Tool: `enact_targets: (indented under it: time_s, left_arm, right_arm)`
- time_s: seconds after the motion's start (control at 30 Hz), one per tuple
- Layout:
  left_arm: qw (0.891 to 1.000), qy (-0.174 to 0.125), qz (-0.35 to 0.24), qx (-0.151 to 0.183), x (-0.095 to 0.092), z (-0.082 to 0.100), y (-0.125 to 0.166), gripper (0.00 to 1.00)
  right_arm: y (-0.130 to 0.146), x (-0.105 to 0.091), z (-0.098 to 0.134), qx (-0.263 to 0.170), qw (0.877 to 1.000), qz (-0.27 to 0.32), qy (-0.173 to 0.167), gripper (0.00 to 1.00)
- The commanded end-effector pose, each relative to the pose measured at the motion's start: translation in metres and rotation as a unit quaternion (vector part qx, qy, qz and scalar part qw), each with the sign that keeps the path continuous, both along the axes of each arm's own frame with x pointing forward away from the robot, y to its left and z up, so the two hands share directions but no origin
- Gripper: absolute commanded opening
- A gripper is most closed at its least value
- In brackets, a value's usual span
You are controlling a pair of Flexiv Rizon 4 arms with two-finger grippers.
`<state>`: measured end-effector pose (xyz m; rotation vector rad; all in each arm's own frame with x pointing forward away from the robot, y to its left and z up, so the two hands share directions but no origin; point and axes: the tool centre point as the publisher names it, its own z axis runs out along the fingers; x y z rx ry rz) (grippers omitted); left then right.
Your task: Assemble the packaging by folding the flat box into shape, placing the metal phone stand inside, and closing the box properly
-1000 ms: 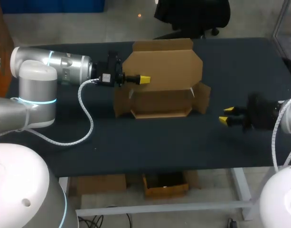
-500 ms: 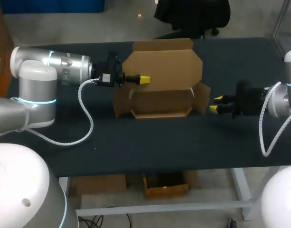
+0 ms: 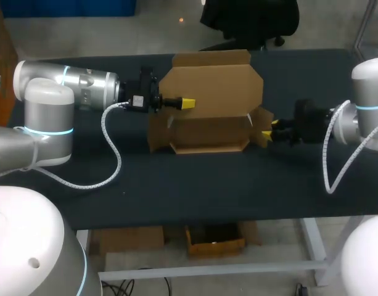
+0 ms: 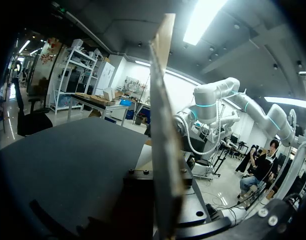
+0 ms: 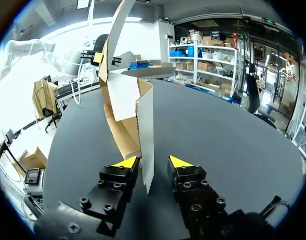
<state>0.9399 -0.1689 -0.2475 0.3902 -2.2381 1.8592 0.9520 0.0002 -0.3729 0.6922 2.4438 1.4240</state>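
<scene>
A brown cardboard box [image 3: 210, 108] stands partly folded at the table's middle, its lid panel up and its front wall low. My left gripper [image 3: 187, 103] is shut on the upright lid panel, which shows edge-on [image 4: 165, 140] in the left wrist view. My right gripper [image 3: 269, 129] is at the box's right side. It is open, and the right side flap [image 5: 145, 135] stands between its yellow tips [image 5: 152, 162], closer to one finger. No metal phone stand is in any view.
The dark table top [image 3: 176, 179] stretches in front of the box to the near edge. My left arm's white cable [image 3: 115, 148] loops over the table left of the box.
My right gripper has travelled left from the table's right side to the box, and its fingers now straddle the right flap. The left arm and the box have kept still.
</scene>
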Motion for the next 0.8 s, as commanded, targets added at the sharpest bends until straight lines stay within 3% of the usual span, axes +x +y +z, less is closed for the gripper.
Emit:
enact_targets:
  time_s: [0.03,0.37,0.8]
  left_arm:
    - [1.000,0.000,0.000,0.000,0.001,-0.005,-0.001,0.00]
    - [1.000,0.000,0.000,0.000,0.001,-0.005,-0.001,0.00]
    - [1.000,0.000,0.000,0.000,0.001,-0.005,-0.001,0.00]
  right_arm:
    - [0.004,0.001,-0.003,0.003,1.000,-0.006,-0.003,0.34]
    - [0.011,-0.010,-0.004,0.003,1.000,-0.031,-0.003,0.07]
    - [0.024,-0.023,-0.002,-0.001,0.999,-0.051,-0.002,0.04]
